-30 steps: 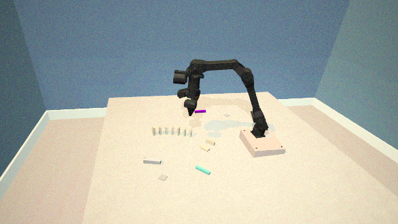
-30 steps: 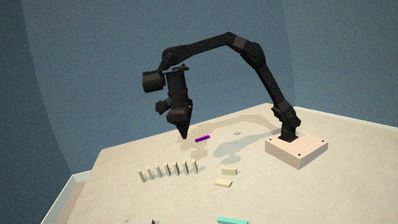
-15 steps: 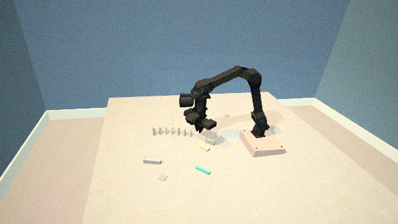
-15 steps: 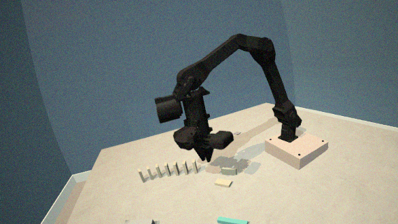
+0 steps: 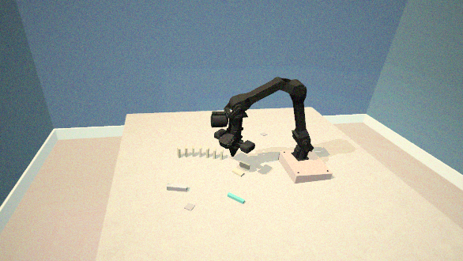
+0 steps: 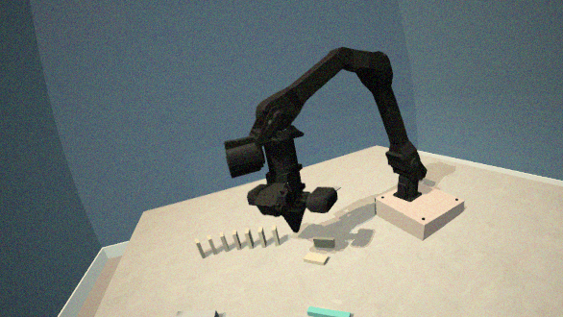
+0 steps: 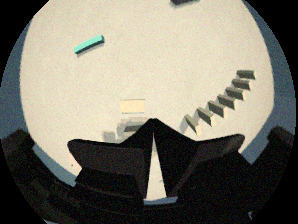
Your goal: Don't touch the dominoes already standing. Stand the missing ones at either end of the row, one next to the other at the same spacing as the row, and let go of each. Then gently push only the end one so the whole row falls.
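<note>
Several cream dominoes stand upright in an evenly spaced row; the end domino nearest the arm [image 5: 221, 156] [image 6: 276, 235] [image 7: 192, 124] is upright. Two dominoes are off the row, between it and the robot base. One loose domino [image 5: 238, 172] [image 6: 315, 258] [image 7: 132, 106] lies flat. The other loose domino [image 5: 244, 165] [image 6: 324, 242] [image 7: 132, 128] rests on its long edge in the arm's shadow, partly hidden by a finger in the wrist view. My gripper [image 5: 234, 154] [image 6: 296, 231] [image 7: 152, 121] points down with its fingertips together and empty, above the table beyond the row's near end.
A turquoise bar [image 5: 236, 198] [image 6: 329, 312] [image 7: 89, 44], a grey bar [image 5: 177, 188] and a small flat tile [image 5: 190, 206] lie toward the front. Another small tile [image 5: 264, 134] lies behind the gripper. The pink base block [image 5: 312, 175] [image 6: 403, 216] is at the right.
</note>
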Tool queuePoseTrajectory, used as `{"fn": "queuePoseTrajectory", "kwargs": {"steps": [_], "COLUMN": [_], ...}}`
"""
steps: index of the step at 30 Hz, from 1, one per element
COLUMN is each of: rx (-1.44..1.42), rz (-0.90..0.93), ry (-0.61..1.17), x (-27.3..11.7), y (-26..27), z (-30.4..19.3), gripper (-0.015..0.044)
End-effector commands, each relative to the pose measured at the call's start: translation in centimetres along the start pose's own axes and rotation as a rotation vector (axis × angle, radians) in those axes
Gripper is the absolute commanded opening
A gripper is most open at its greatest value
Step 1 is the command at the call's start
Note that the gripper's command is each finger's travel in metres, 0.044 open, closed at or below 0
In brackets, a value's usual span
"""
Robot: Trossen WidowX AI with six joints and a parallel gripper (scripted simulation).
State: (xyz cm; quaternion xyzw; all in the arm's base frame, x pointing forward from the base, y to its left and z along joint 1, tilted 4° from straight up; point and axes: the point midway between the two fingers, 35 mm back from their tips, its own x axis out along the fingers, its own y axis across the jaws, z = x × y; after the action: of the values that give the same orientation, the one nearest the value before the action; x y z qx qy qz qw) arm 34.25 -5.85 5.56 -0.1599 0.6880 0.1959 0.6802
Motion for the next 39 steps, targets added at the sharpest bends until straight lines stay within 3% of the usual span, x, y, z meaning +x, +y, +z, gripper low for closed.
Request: {"fn": "queuePoseTrajectory", "kwargs": {"steps": [1, 35, 39], "rx": [-0.009, -0.009, -0.009], "rz": [-0.003, -0.003, -0.003], "ry": [-0.012, -0.012, -0.012], "x": [-0.3, -0.3, 3.8], "y": [0.1, 0.1, -0.1], "z": [0.1, 0.1, 0.5], "gripper": [0.0000, 0.0000, 0.0000]}}
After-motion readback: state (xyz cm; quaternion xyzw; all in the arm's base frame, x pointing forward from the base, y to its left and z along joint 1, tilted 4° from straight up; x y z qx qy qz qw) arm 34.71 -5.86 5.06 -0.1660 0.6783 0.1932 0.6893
